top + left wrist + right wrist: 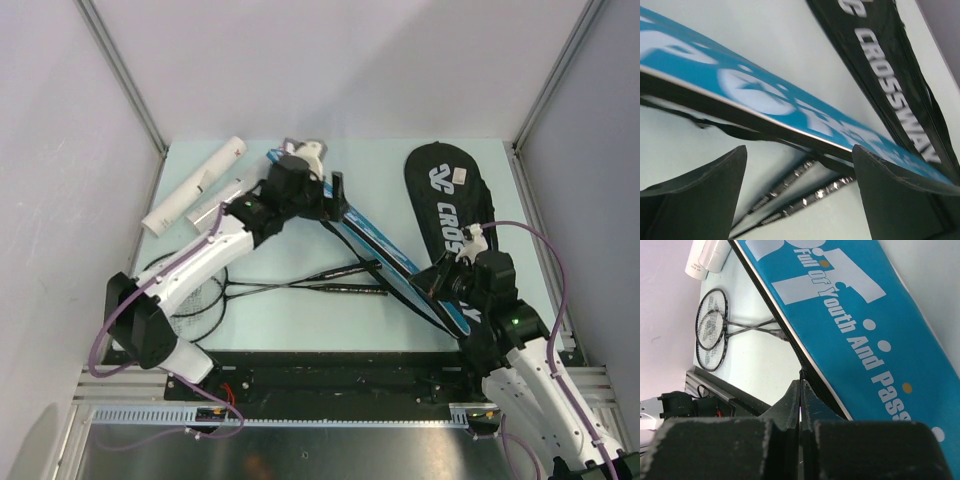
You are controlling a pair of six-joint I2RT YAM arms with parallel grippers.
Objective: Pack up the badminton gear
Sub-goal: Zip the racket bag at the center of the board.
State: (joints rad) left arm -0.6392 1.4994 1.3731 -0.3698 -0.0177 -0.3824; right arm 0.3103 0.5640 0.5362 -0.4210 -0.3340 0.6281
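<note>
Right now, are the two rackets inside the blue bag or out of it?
Out. Both rackets lie crossed on the table, heads uncovered, beside the blue bag.

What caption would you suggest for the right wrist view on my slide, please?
Right gripper closed on the zipper edge of the blue bag, two rackets lying beyond.

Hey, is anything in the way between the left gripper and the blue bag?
Nothing visible. The open left gripper faces the blue bag directly; the rackets lie on the table beyond it.

Tilted blue bag [375,235] bars the middle diagonally, rackets [300,287] beneath; bare bench [375,180] lies between it and black cover [445,205].
</note>
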